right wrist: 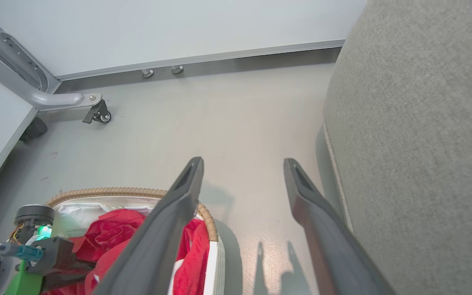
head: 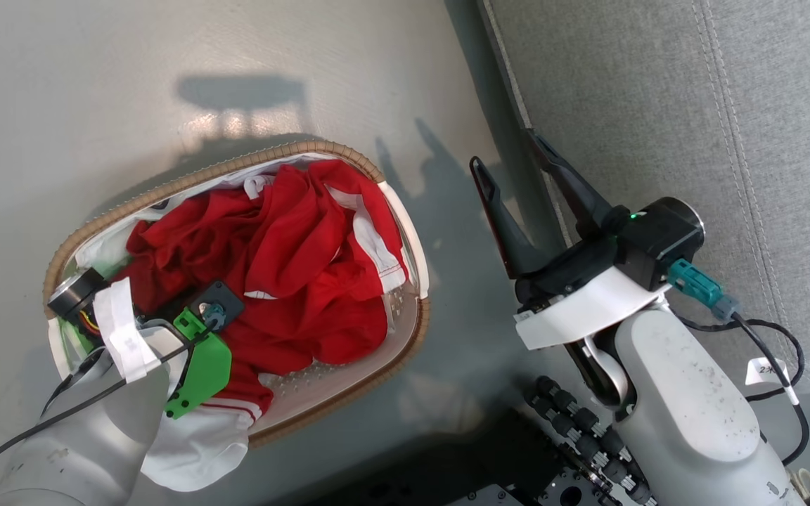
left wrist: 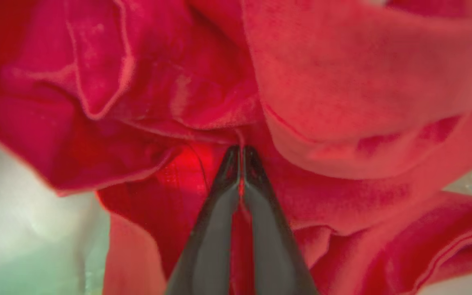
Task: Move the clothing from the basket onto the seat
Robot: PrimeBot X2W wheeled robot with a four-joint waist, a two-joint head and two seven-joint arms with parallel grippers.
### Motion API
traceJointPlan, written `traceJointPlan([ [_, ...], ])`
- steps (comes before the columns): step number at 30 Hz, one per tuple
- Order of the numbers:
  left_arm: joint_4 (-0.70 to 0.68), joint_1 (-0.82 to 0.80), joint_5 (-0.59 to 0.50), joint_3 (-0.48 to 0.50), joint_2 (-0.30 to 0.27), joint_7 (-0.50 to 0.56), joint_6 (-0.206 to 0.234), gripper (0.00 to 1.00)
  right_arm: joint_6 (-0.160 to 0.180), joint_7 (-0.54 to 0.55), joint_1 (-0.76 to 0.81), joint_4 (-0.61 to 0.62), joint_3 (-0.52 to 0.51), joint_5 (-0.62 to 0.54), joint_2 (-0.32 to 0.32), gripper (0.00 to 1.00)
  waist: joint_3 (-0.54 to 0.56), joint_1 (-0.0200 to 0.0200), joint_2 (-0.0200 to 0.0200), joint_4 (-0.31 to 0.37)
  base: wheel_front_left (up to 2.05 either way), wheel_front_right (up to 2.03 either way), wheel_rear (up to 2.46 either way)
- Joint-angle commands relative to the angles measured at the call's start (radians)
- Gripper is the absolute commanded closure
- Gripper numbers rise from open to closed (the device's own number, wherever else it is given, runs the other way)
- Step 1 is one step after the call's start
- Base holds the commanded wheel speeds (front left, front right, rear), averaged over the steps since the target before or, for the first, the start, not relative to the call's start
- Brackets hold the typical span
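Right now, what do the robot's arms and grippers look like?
The left forearm and right forearm are pale grey. Right gripper: two long dark tapered fingers, black housing, green light, teal connector, black cable with white tag. Left gripper: green bracket, white tape.

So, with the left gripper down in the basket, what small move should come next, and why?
Probably lift the left gripper straight up: its fingers are shut on a fold of the clothing, which lies in the basket, and the seat is to the right. The right gripper hangs open.
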State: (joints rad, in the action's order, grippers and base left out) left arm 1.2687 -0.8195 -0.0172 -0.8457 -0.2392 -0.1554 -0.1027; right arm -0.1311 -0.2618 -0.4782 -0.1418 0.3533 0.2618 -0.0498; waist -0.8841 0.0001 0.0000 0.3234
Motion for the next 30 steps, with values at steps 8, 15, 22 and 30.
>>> traceJointPlan([
  [8, 0.009, 0.044, 0.055, 0.019, 0.051, -0.045, 0.001, 1.0, 0.001, -0.005, 0.022, -0.042, -0.017, -0.016, -0.003, 0.0, 0.122, -0.0001, 0.0, -0.024, 0.0, 0.0, 0.0],
  [15, 0.0, 0.122, 0.107, 0.036, 0.111, -0.09, -0.001, 1.0, 0.001, -0.005, 0.066, -0.098, -0.047, -0.048, -0.003, 0.0, 0.292, -0.0001, 0.0, -0.069, 0.0, 0.0, 0.0],
  [22, -0.064, 0.205, 0.167, 0.063, 0.153, -0.112, -0.006, 1.0, 0.001, -0.005, 0.129, -0.146, -0.102, -0.089, -0.003, 0.0, 0.456, -0.0001, 0.0, -0.14, 0.0, 0.0, 0.0],
  [30, -0.258, 0.314, 0.212, 0.101, 0.166, -0.11, 0.002, 1.0, 0.001, -0.005, 0.214, -0.174, -0.148, -0.114, -0.003, 0.0, 0.618, -0.0001, 0.0, -0.228, 0.0, 0.0, 0.0],
])
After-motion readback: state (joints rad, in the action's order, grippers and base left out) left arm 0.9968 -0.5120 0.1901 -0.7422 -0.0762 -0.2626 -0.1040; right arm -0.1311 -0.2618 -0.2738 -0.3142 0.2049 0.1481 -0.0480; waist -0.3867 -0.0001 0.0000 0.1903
